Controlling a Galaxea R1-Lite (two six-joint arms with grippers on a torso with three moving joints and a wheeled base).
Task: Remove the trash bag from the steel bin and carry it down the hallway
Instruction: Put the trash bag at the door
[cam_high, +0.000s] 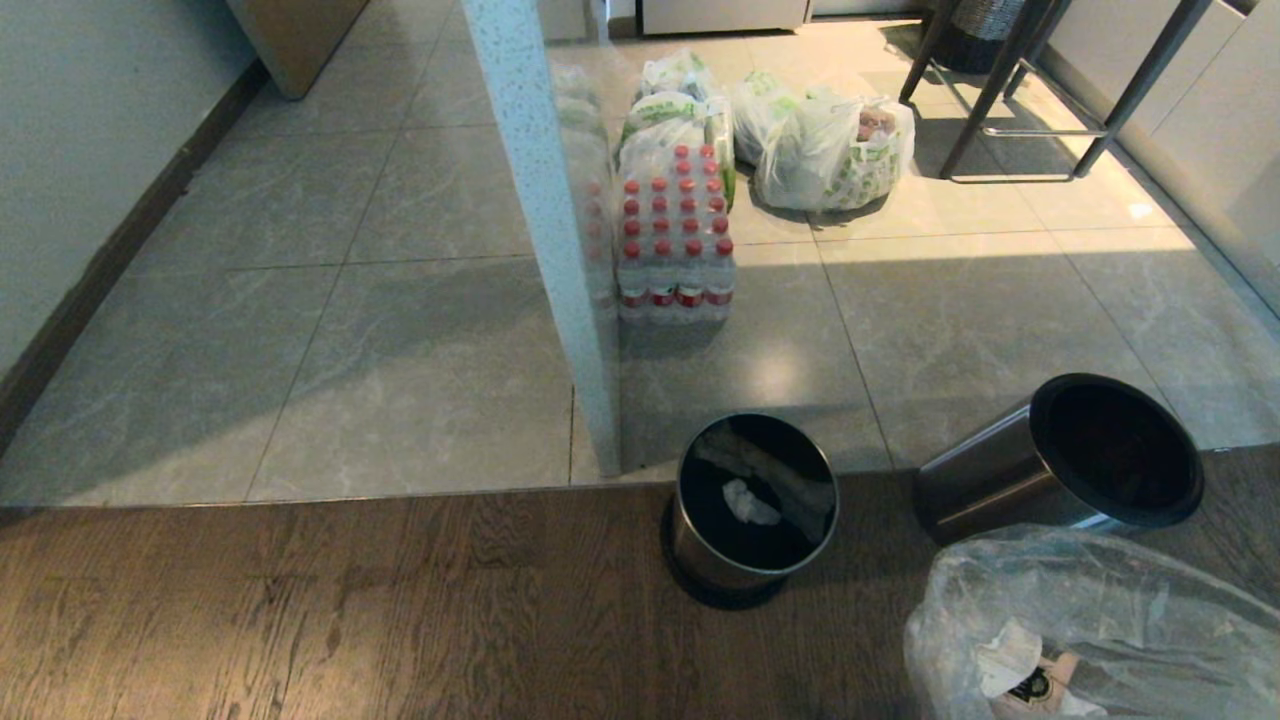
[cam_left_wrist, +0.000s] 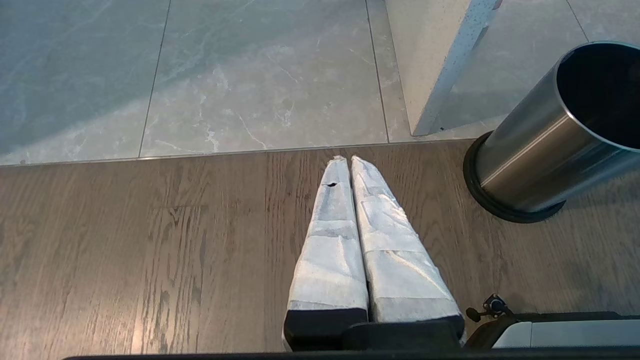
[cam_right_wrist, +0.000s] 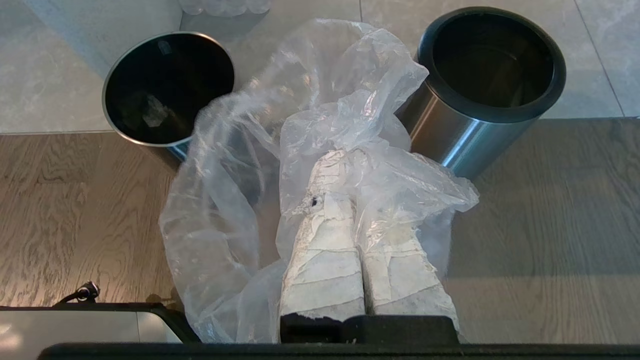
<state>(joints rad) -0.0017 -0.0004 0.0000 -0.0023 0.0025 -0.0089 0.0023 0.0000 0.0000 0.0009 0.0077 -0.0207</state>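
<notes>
Trash bag (cam_right_wrist: 320, 125), clear and crinkled, is pinched between the closed, tape-wrapped fingers (cam_right_wrist: 325, 260) of the right gripper (cam_right_wrist: 345, 165) and is seen hanging over the wood floor (cam_high: 300, 620), out of the steel bin (cam_high: 752, 505). The bin is left upright at the tile edge, a crumpled white scrap (cam_high: 748, 503) inside, beside a second, black-rimmed steel cylinder (cam_high: 1070, 462). The left gripper (cam_left_wrist: 345, 162) is held empty above the wood floor, fingers pressed together.

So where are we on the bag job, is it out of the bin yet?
Done: the trash bag is out of the steel bin, which holds only scraps. In hand: the right gripper is shut on the bag; the left gripper is shut, empty. Left: carrying it down the hallway.
</notes>
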